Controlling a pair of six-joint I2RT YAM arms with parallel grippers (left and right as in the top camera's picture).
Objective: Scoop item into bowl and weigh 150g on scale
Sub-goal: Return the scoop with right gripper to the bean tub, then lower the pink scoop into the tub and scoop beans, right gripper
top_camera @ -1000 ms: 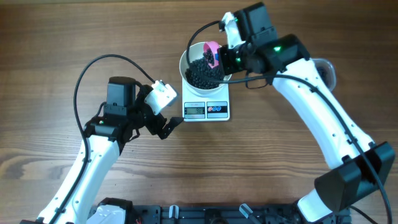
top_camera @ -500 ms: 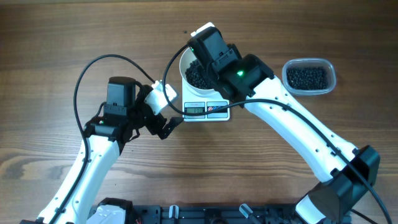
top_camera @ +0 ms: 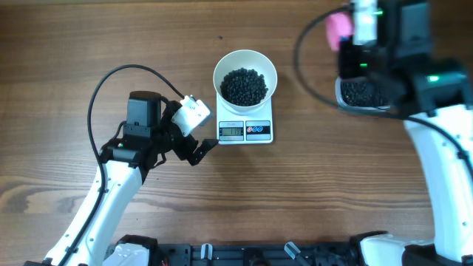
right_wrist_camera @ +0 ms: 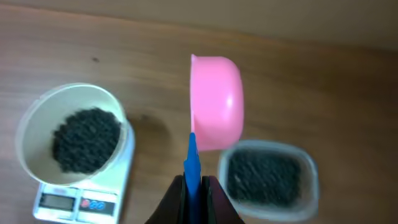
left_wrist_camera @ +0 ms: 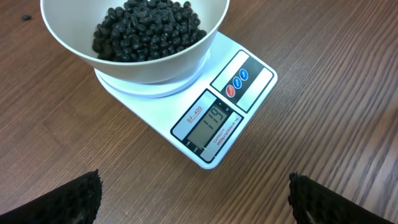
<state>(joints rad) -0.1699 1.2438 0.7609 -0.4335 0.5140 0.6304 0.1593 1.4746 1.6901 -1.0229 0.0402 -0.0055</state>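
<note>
Right wrist: my right tool (right_wrist_camera: 194,186), clenched on the pink plastic scoop (right_wrist_camera: 216,102), hovers by the clear plastic tub (right_wrist_camera: 309,163) at the surface's far-right edge; left tool (left_wrist_camera: 196,202) released.

One white bowl (top_camera: 244,56), one scale (top_camera: 245,131) with three round buttons (left_wrist_camera: 231,90), one clear tub (right_wrist_camera: 309,163), one pink scoop (right_wrist_camera: 216,102), two robot arms (top_camera: 111,188) and two heaps of uncountably many black beads (top_camera: 244,86) are shown.
</note>
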